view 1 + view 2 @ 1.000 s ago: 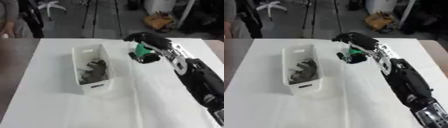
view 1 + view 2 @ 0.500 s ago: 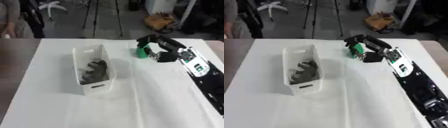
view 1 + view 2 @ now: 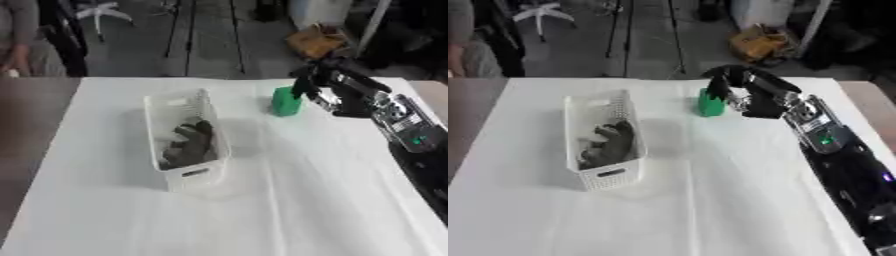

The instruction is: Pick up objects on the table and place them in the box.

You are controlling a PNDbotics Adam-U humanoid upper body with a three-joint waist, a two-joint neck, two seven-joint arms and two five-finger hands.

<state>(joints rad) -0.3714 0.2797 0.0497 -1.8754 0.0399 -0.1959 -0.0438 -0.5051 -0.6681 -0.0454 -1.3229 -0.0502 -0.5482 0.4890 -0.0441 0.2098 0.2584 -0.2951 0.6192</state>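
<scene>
The right hand [image 3: 741, 92] reaches over the green block [image 3: 710, 103], standing on the table [image 3: 710, 200] right of the box [image 3: 602, 137], fingers curled beside it, grasp unclear: best close squarely around its sides before lifting.

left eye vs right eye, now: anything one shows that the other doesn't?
Only the left eye view: nothing of the task's own.

Only the right eye view: more of the right arm, running down to the lower right corner.

Both: the right hand curled at the green object, which stands on the white table; the white box left of it, with a dark grey object inside. The left hand shows in neither.
</scene>
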